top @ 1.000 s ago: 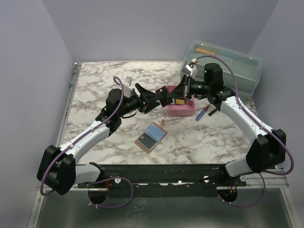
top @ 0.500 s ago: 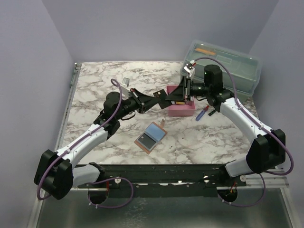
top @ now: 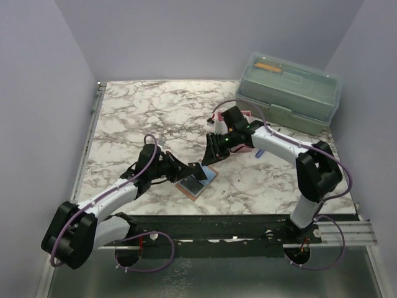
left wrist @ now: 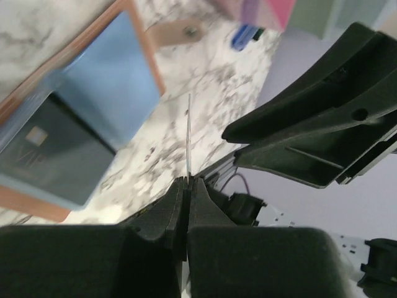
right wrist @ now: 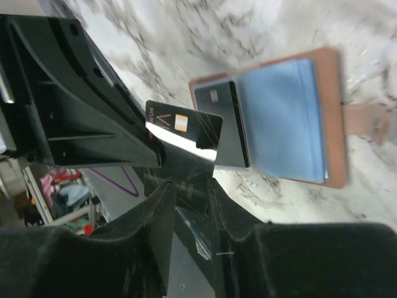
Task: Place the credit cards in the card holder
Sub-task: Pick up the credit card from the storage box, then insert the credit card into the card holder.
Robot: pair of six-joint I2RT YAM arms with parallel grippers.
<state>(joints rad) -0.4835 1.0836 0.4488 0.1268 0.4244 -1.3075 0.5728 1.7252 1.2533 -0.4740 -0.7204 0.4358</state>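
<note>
The card holder (top: 197, 181) lies open on the marble, brown-edged with blue pockets (right wrist: 279, 118), and a dark card (right wrist: 223, 118) sits in its near pocket. My left gripper (top: 196, 168) hangs just above the holder's far edge, shut on a black credit card with a gold chip (right wrist: 180, 130). That card shows edge-on as a thin line (left wrist: 188, 136) rising from the closed left gripper (left wrist: 188, 180). My right gripper (top: 213, 155) is right beside it, over the holder's far corner. The right gripper (right wrist: 189, 183) is open, a gap between its fingers just below the held card.
A pink tray (top: 218, 118) stands behind the right arm, mostly hidden by it. A blue-handled screwdriver (top: 258, 152) lies to its right. The large grey-green toolbox (top: 291, 90) fills the back right corner. The table's near edge runs along a black rail (top: 217, 223).
Both grippers came from the pink tray down to the card holder. The left gripper closed on the card and the right gripper let go and opened.
</note>
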